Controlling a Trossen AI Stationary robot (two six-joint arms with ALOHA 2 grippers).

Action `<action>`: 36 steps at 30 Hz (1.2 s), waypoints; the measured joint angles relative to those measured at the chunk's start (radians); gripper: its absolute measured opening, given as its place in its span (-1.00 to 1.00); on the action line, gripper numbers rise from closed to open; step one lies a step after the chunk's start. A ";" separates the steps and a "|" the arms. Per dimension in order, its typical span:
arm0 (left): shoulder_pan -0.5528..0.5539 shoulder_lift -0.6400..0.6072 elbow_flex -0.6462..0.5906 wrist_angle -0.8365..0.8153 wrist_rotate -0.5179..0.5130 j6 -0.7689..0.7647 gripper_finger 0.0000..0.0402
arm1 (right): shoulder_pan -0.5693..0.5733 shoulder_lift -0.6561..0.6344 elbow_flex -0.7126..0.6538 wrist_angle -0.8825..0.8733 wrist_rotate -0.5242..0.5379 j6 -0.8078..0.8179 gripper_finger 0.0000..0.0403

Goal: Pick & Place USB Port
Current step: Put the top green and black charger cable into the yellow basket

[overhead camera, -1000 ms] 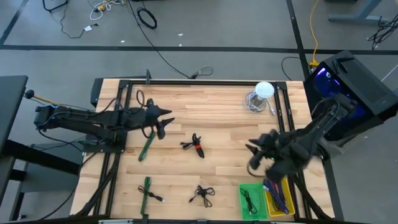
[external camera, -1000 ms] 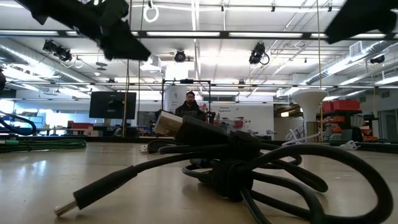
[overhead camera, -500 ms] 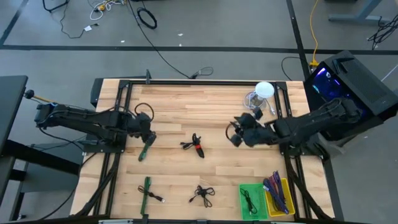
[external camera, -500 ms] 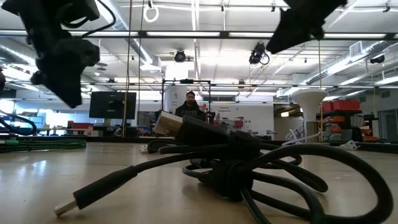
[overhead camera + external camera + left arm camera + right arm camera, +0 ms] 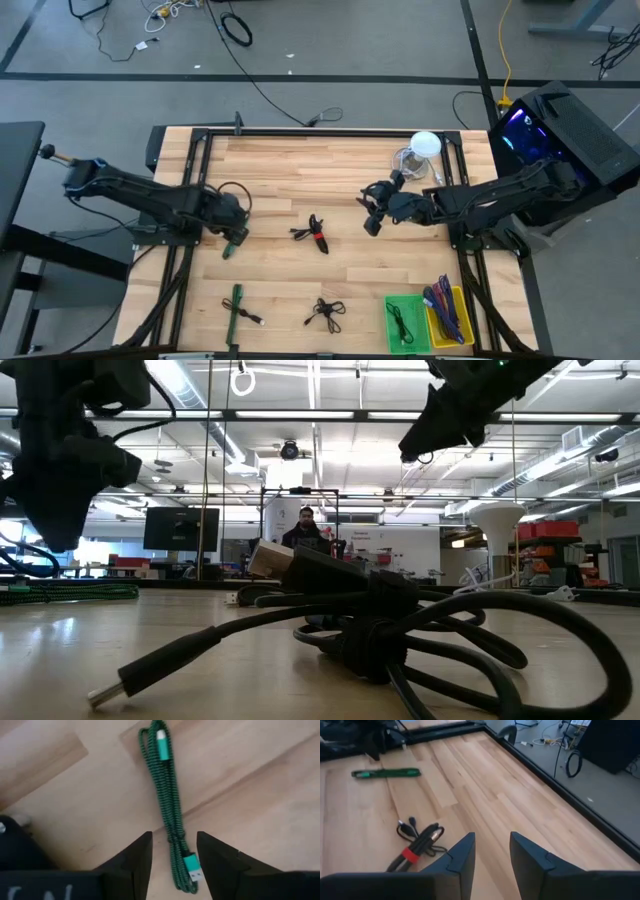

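Lowering since 0.5 s ago, the unclenched left hand (image 5: 171, 851) now straddles the green cable (image 5: 167, 805).

Open workshop hall, grey floor, wooden bench.

Butcher-block table (image 5: 330, 170) of pale planks, edged by a black metal frame (image 5: 320, 132). Around it, smooth grey concrete floor (image 5: 330, 45) crossed by dark tape lines, with loose cables trailing: a black coil (image 5: 237, 29), a yellow lead (image 5: 503, 50). At one side, a dark cabinet (image 5: 575, 130) with a blue-violet glow. Across the room, a high ceiling of white ducts and pipes, long strip lights (image 5: 330, 415), hanging camera mounts (image 5: 289, 451). Farther back, a dark monitor (image 5: 181, 528), red shelving (image 5: 545, 530), a person (image 5: 305, 525) seated behind a black frame.
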 joint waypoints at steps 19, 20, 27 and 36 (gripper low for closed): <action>0.000 0.366 0.006 0.191 0.052 0.046 -0.05 | 0.002 0.000 -0.010 0.016 -0.034 -0.023 -0.40; 0.000 0.377 0.007 0.185 0.051 0.045 -0.05 | 0.002 0.000 -0.010 0.016 -0.040 -0.025 -0.40; 0.001 0.394 0.006 0.197 0.054 0.071 -0.18 | 0.002 0.000 -0.010 0.017 -0.051 -0.038 -0.40; 0.002 0.394 0.025 0.168 0.039 0.104 -0.95 | 0.002 0.000 -0.010 0.038 -0.050 -0.042 -0.40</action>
